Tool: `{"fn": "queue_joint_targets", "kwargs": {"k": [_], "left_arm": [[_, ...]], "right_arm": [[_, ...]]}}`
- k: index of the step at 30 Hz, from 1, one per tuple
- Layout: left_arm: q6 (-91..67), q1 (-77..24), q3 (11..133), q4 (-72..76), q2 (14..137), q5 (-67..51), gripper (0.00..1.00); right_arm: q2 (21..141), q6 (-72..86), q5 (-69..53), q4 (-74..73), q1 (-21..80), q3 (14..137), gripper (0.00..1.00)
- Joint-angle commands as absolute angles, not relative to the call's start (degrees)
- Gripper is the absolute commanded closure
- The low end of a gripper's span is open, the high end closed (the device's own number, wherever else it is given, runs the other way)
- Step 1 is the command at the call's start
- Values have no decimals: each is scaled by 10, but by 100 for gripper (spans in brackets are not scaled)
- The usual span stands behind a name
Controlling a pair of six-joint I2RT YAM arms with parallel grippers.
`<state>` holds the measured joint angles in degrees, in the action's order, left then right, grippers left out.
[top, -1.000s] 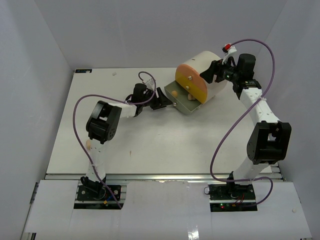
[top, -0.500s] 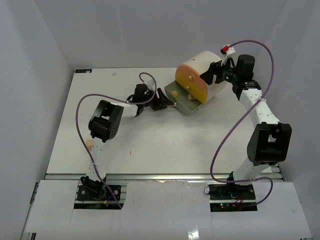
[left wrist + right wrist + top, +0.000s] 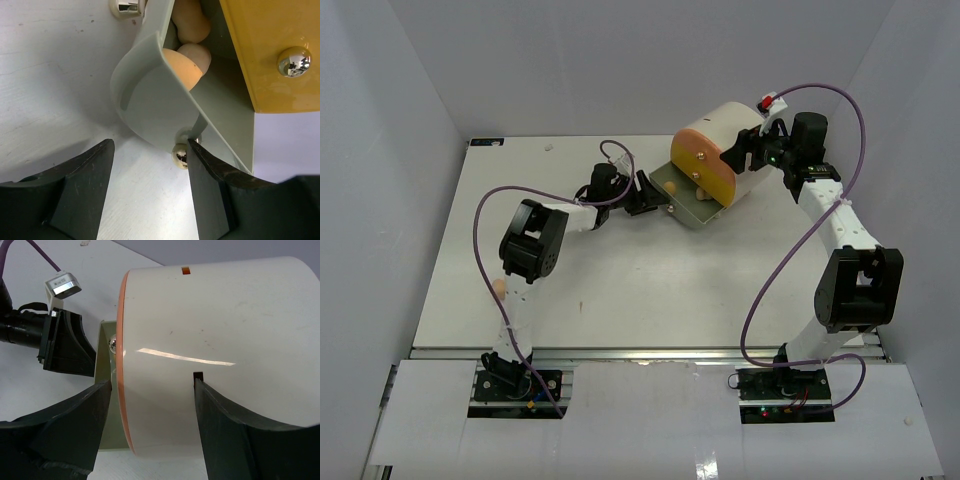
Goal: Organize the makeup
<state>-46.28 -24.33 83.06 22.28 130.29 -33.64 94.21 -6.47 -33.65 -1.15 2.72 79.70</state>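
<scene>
The left wrist view looks into the grey drawer (image 3: 150, 100): a peach sponge (image 3: 186, 64) lies in its rounded corner against a second sponge (image 3: 189, 20), beside the orange-yellow front (image 3: 260, 45). The left gripper (image 3: 150, 150) hangs at that corner, jaws spread (gripping nothing). From above, another sponge (image 3: 500, 287) shows toward the desk's left edge. The right gripper (image 3: 150, 385), jaws wide, straddles the cream cylinder (image 3: 215, 315) near the far edge; contact cannot be told.

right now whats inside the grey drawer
A peach sponge and two more sponges beyond it show inside the grey drawer. Anything deeper is hidden by its wall and the orange front.
</scene>
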Motion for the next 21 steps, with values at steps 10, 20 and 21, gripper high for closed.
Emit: {"fn": "queue_joint_targets", "kwargs": {"k": [10,20,21], "left_arm": [[-479,-260,927,215,1347,-339,30],[-495,-287,994,215,1387,-322,30],[-497,-288,998,215,1389,-319,30]], "right_arm": [[958,-60,-389,-81,32,794,34],[965,-61,-403,-90,40,782,37],[965,-61,-403,-90,41,780,37]]}}
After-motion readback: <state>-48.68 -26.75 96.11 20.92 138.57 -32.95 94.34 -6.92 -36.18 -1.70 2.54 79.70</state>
